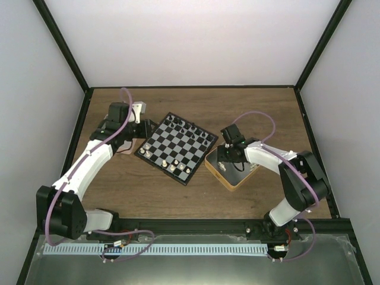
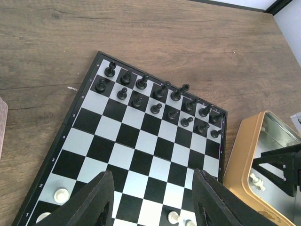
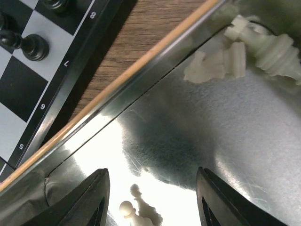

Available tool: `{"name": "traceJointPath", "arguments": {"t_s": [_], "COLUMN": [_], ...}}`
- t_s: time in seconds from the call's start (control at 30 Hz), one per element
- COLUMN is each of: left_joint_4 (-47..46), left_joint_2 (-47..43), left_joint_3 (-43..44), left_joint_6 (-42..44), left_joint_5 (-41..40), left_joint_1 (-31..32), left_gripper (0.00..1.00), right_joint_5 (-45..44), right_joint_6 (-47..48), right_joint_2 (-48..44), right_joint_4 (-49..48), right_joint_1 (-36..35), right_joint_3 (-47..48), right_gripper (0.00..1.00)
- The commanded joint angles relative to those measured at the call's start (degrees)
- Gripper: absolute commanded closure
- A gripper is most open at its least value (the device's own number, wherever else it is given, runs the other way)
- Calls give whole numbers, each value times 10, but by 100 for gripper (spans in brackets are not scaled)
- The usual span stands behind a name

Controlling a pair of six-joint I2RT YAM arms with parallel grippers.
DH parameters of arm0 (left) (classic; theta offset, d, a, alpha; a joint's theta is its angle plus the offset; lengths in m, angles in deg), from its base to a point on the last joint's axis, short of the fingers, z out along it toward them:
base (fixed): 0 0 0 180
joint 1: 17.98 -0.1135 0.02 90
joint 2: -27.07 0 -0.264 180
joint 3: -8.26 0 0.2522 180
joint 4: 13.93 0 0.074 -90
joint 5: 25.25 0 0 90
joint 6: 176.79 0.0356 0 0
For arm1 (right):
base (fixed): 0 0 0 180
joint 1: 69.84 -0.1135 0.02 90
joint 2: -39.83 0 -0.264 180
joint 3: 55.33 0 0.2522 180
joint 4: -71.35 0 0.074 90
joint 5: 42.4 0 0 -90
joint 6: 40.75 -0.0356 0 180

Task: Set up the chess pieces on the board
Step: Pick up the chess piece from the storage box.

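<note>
**A:** left gripper (image 2: 153,190): fingers apart with a clear gap, nothing between them, touching nothing. It hangs over the table by the board's left edge.

**B:** right one?

**A:** right gripper (image 3: 153,188) is down inside the tin (image 3: 141,66), jaws well apart. One cream pawn (image 3: 127,209) lies on its side on the tin floor between the fingers, nearer the left finger and clear of both. Not gripped.

**B:** where's the board?

**A:** middle of the table (image 1: 190,101), turned cornerwise to the table edges. The tin sits just beside it, toward the table's right edge.

**B:** counts?

**A:** black pieces (image 2: 138,100): 16, in two rows of eight along the board's far edge, all upright.

**A:** cream pieces (image 2: 61,193) on the board: 4 show in the left wrist view. Two are at the near left corner, two by the near edge next to the right finger. The fingers hide part of the near rows, and the top view is too small to count from.

**B:** and in the tin?

**A:** the 1 pawn, plus a heap in one corner lying on their sides. Looks like 3, but they overlap, so I can't tell for sure.
</note>
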Motion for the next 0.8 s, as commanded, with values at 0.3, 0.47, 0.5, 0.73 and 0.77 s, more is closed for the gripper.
{"name": "traceJointPath", "arguments": {"t_s": [0.3,0.47,0.5,0.73,0.77], "left_joint_4": [-12,-11,-10,-10,-10], "left_joint_2": [24,31,32,32,33], "left_joint_3": [-12,-11,-11,-13,-13], "left_joint_6": [3,2,2,1,1], "left_joint_5": [6,7,7,4,4], "left_joint_1": [-1,-1,-1,-1,0], "left_gripper": [52,53,53,53,53], "right_joint_5": [-1,-25,-27,-47,-52], "right_joint_6": [72,65,62,47,44], "right_joint_2": [36,40,40,41,40], "right_joint_4": [91,100,100,98,97], "right_joint_1": [-28,-33,-33,-33,-33], "right_joint_3": [44,42,43,41,40], "right_gripper": [53,60,61,73,75]}}
